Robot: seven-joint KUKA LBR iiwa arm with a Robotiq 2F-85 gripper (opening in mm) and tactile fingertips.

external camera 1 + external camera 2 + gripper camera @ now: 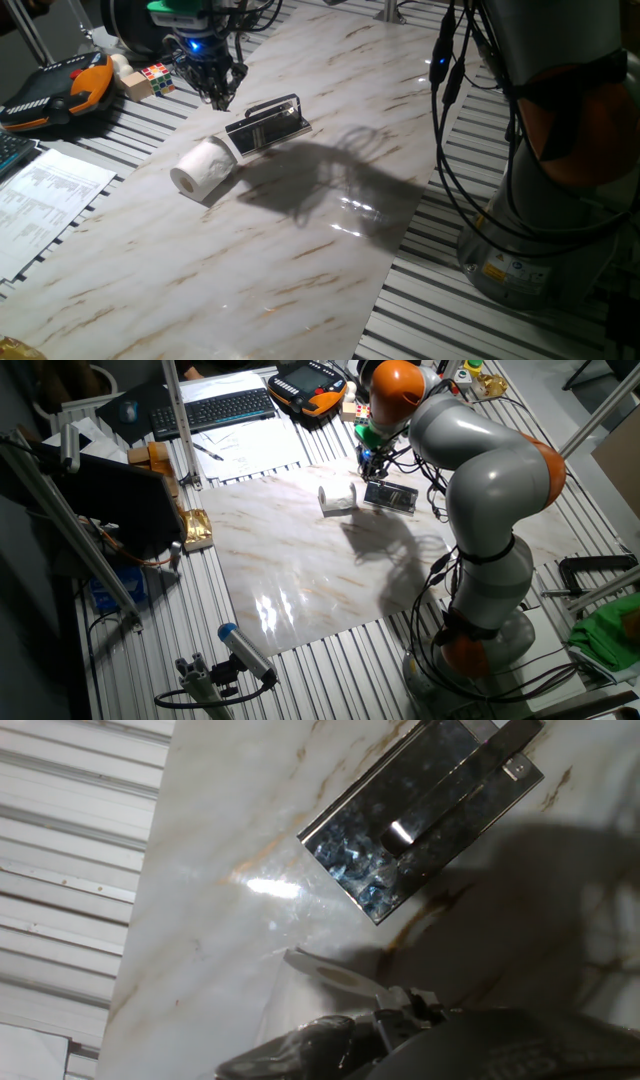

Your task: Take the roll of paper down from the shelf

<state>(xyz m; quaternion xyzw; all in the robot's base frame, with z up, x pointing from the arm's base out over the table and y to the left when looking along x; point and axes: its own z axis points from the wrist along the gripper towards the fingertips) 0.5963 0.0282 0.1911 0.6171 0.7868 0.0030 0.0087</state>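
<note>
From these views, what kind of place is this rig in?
Most likely a robotics lab bench: a slatted aluminium table, a teach pendant with a keyboard behind, and loose cables by the arm's base.

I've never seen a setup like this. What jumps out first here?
The big grey-and-orange robot arm bends over a marble-patterned table. Near the far edge, a white roll of paper lies on its side on the table, beside a small shiny metal shelf. The gripper hangs just above them.
</note>
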